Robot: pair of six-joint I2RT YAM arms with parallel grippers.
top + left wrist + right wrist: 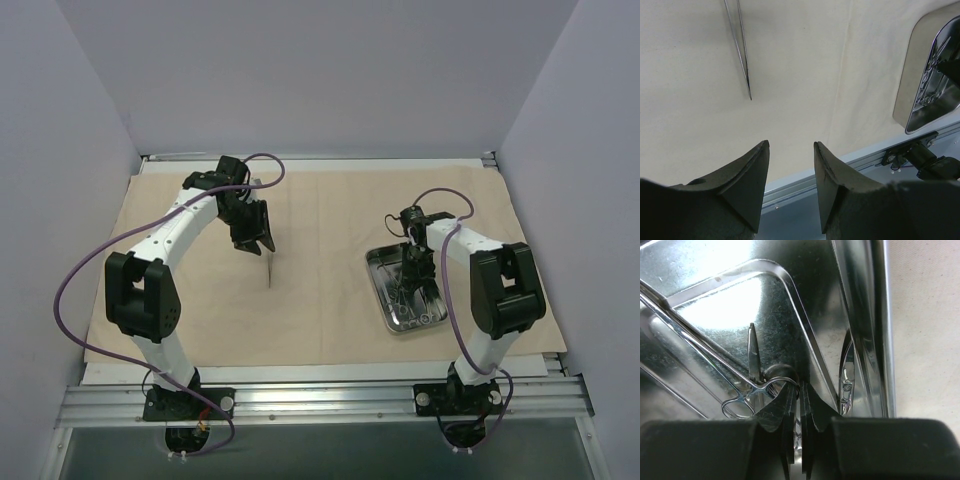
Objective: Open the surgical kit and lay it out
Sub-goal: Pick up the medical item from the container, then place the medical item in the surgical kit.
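Observation:
The beige cloth lies spread flat on the table. The steel tray sits on its right part with several thin silver instruments in it. My right gripper is down in the tray, shut on the ring handle of a forceps. A pair of thin tweezers lies on the cloth at left of centre. My left gripper hangs open and empty just above and behind it. In the left wrist view the tweezers lie beyond the open fingers.
The aluminium rail runs along the near table edge, past the cloth's front edge. Grey enclosure walls stand left, right and behind. My right arm's base shows in the left wrist view beside the tray.

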